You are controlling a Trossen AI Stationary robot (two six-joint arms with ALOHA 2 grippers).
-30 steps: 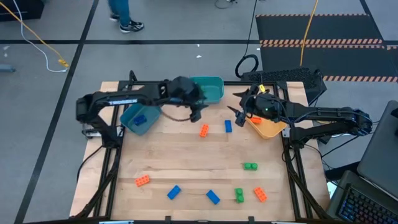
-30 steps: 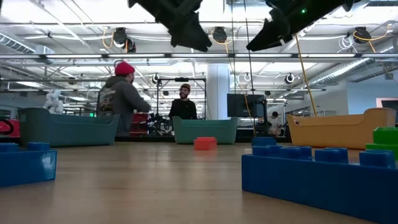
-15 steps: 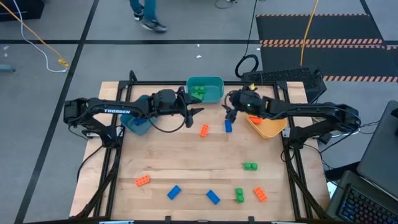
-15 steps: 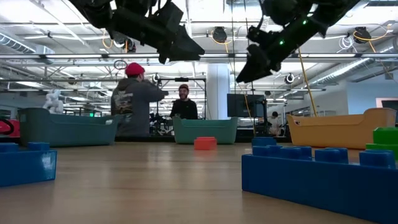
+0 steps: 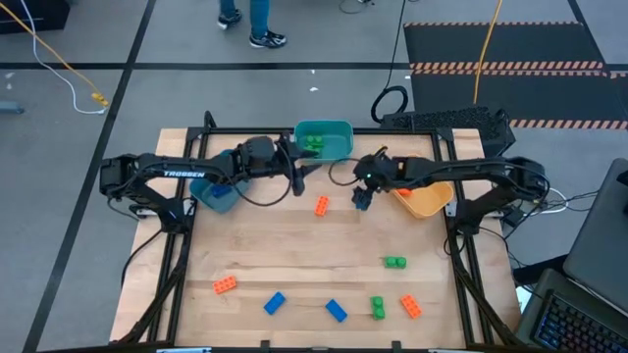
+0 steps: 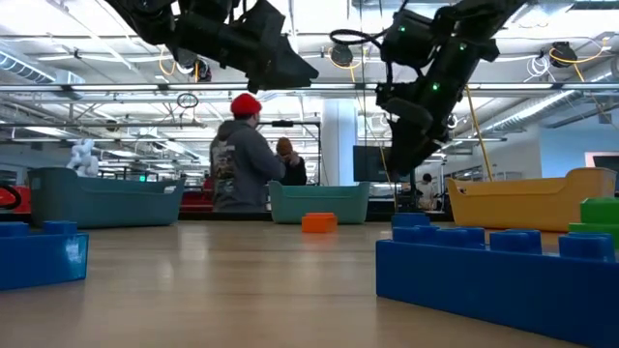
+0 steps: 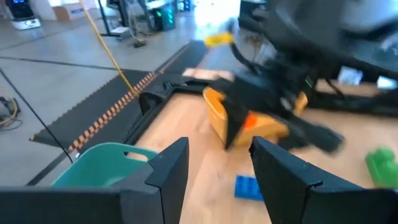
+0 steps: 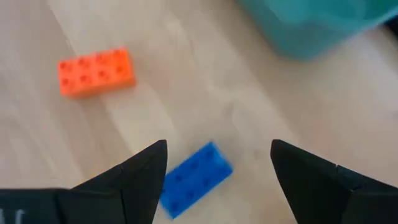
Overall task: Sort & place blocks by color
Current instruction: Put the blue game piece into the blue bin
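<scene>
The right tool (image 5: pixel 361 199), wide open and empty at frame centre, should shift and align with the off-centre, slanted blue block (image 8: pixel 194 179) as it descends.

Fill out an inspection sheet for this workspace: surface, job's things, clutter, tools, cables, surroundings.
Surface: wooden table, bare in the middle.
Job's things: orange block and blue block lie near the far bins; orange, blue and green blocks are scattered along the near edge; green blocks sit in the teal bin. The blue bin and orange-yellow bin stand at the sides.
Clutter: nothing seen.
Tools: left tool empty, raised beside the teal bin; right tool open, above the blue block.
Cables: yellow cable across the floor; black cable coiled behind the table.
Surroundings: person's legs on the floor behind; people in the room.
</scene>
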